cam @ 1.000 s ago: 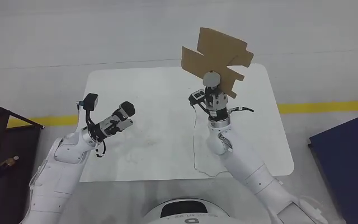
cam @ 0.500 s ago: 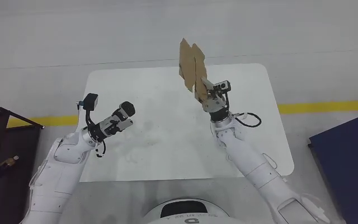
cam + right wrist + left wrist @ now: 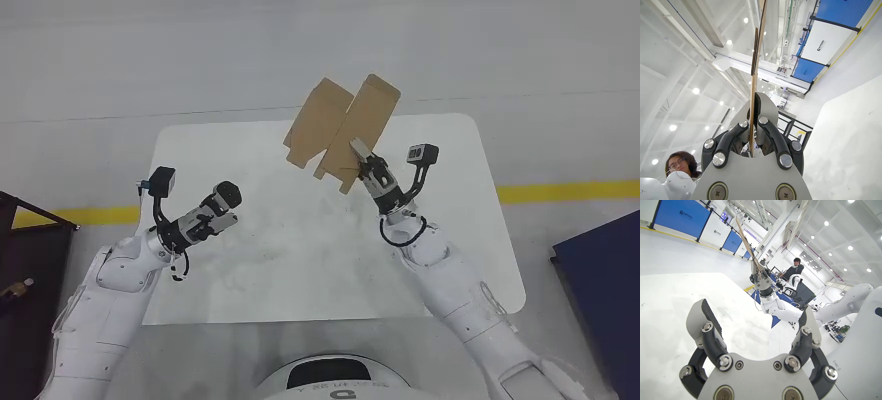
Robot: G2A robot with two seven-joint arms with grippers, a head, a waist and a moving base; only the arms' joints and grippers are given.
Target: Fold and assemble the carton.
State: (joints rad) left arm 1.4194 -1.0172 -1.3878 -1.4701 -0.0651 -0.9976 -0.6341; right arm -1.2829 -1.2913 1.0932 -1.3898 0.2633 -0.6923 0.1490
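Note:
The carton (image 3: 340, 126) is a flat brown cardboard blank held up in the air over the far middle of the white table (image 3: 300, 260). My right gripper (image 3: 366, 166) is shut on its lower edge. Seen edge-on in the right wrist view, the carton (image 3: 755, 62) rises straight out from between the closed fingers (image 3: 759, 106). In the left wrist view the same carton (image 3: 745, 243) sticks up from the right gripper (image 3: 761, 273) farther off. My left gripper (image 3: 757, 317) is open with nothing in it, and it hovers over the table's left part (image 3: 228, 194).
The table's rounded edges lie all around on a pale floor. A yellow floor line (image 3: 570, 190) runs past on the right. A dark cart (image 3: 25, 260) stands at the left, a dark blue panel (image 3: 600, 290) at the right.
The right wrist has turned, swinging the carton from upright and edge-on to a broad slant leaning left over the table. The left arm has kept still.

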